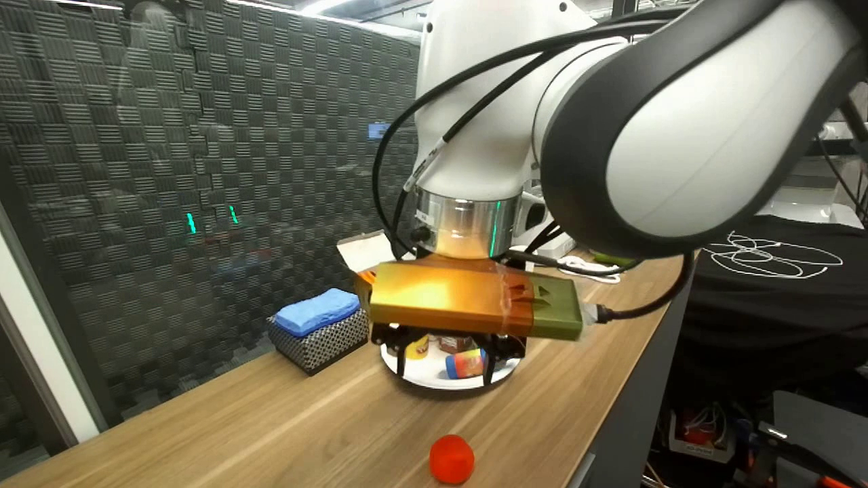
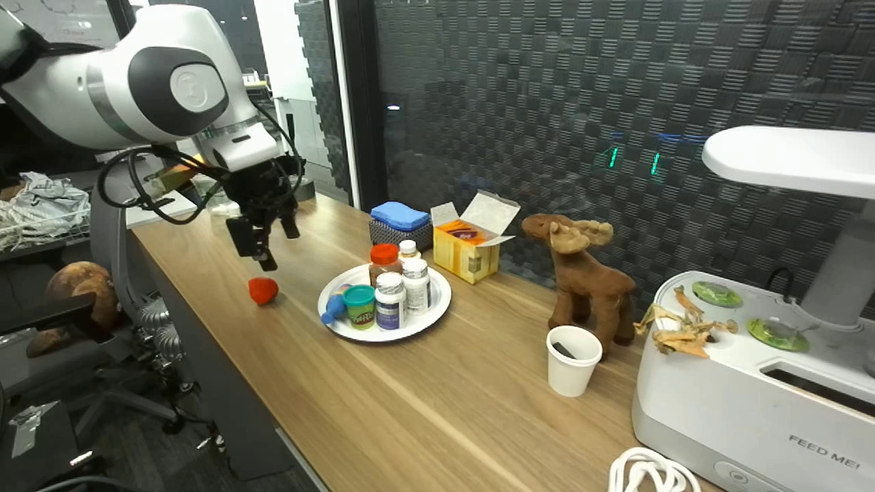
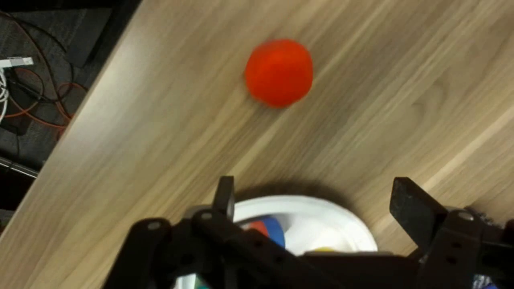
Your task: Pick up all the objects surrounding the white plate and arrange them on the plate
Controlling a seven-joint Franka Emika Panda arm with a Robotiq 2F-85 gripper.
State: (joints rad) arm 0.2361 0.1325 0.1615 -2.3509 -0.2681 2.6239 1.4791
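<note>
A red ball (image 2: 263,290) lies alone on the wooden table, apart from the white plate (image 2: 439,301). Standing on the plate are a red-lidded jar (image 2: 384,265), a green-lidded tub (image 2: 360,311) and small white bottles (image 2: 390,304); a little blue bottle (image 2: 334,309) lies on its side at the plate's edge. My gripper (image 2: 281,247) hangs above the table near the ball, jaws wide apart and nothing between them. In the wrist view the ball (image 3: 279,73) shows beyond the fingertips of the gripper (image 3: 313,185), which partly hides the plate (image 3: 337,224).
Behind the plate stand an open yellow box (image 2: 467,254) and a patterned box with a blue cloth (image 2: 400,216) on top. A plush moose (image 2: 591,287), a white cup (image 2: 573,362) and a white planter (image 2: 752,396) are farther along. The table edge runs close to the ball.
</note>
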